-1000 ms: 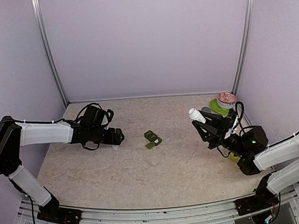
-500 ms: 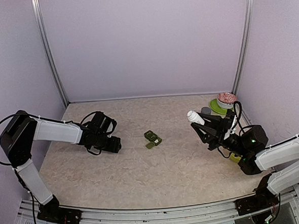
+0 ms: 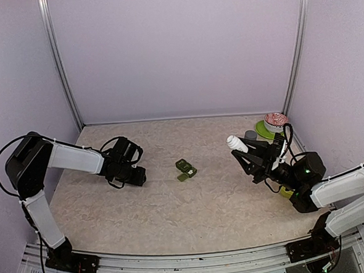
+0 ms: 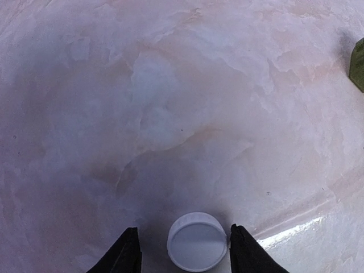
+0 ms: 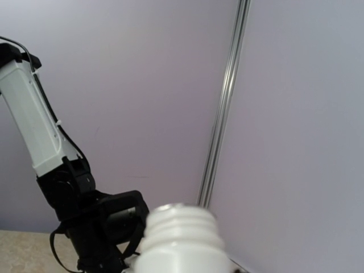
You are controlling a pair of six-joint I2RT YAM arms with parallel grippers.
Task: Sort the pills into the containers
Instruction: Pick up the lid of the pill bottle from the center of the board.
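A white cap (image 4: 197,242) lies flat on the marbled table, between the fingers of my left gripper (image 4: 183,227). The jaws stand open: the right finger is almost at the cap's rim, and a gap shows on the left. From above, the left gripper (image 3: 138,175) is low on the table at the left. My right gripper (image 3: 258,154) is shut on a white bottle (image 3: 237,143), held tilted above the table on the right. Its threaded, uncapped neck (image 5: 182,227) hides the fingers in the right wrist view. A green pill box lies at the table's middle.
At the back right corner stand a container with a pink patterned top (image 3: 275,119), a green disc (image 3: 265,130) and a small grey cap (image 3: 250,134). A green object (image 3: 286,193) shows beneath the right arm. A metal frame post (image 5: 224,108) rises behind.
My left gripper has dropped to the table and its jaws have narrowed around the white cap. The right gripper and bottle have sunk slightly.
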